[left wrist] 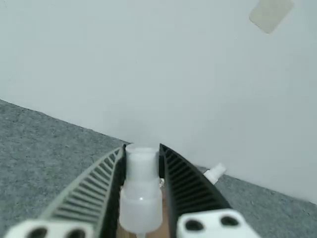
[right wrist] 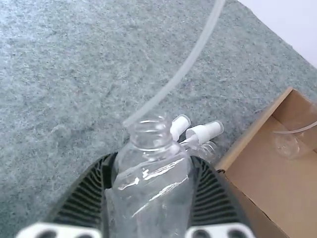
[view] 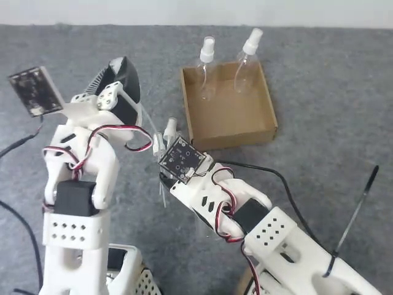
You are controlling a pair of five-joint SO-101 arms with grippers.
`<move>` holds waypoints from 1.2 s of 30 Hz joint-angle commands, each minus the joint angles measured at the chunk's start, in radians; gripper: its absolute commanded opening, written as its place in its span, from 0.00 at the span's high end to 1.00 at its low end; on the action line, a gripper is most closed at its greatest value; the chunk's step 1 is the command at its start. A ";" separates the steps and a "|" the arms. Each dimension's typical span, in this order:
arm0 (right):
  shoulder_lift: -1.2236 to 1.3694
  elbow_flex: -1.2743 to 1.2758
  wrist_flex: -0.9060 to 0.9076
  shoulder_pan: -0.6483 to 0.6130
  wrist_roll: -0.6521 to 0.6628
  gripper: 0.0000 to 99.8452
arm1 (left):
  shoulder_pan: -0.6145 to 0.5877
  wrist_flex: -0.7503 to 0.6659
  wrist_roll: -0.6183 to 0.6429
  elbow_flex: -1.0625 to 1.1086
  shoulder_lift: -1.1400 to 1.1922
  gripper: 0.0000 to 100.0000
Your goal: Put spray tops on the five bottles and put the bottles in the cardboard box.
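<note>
Two bottles side by side in the cardboard box, at its far wall.

No legible text, labels, numbers, signs: none on bottles, cardboard box, circuit boards.

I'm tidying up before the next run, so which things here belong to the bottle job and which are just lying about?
Job: spray top in left gripper; open bottle in right gripper; two capped bottles; cardboard box; spare spray tops.
Lying about: black cable; grey carpet.
</note>
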 commanded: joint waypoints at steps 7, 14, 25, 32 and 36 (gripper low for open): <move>-0.042 -0.006 -0.022 -0.001 -0.012 0.99 | -0.005 -0.032 0.006 -0.013 0.000 0.99; -0.042 -0.006 -0.031 -0.001 -0.006 0.99 | -0.005 0.018 0.005 0.087 -0.009 0.99; -0.031 0.014 -0.154 0.062 -0.054 0.99 | 0.072 0.206 -0.117 0.090 -0.009 0.99; -0.031 0.149 -0.460 0.068 -0.192 0.99 | 0.129 0.210 -0.172 0.096 -0.009 0.99; -0.031 0.160 -0.489 0.070 -0.196 0.99 | 0.147 0.267 -0.172 0.090 -0.009 0.99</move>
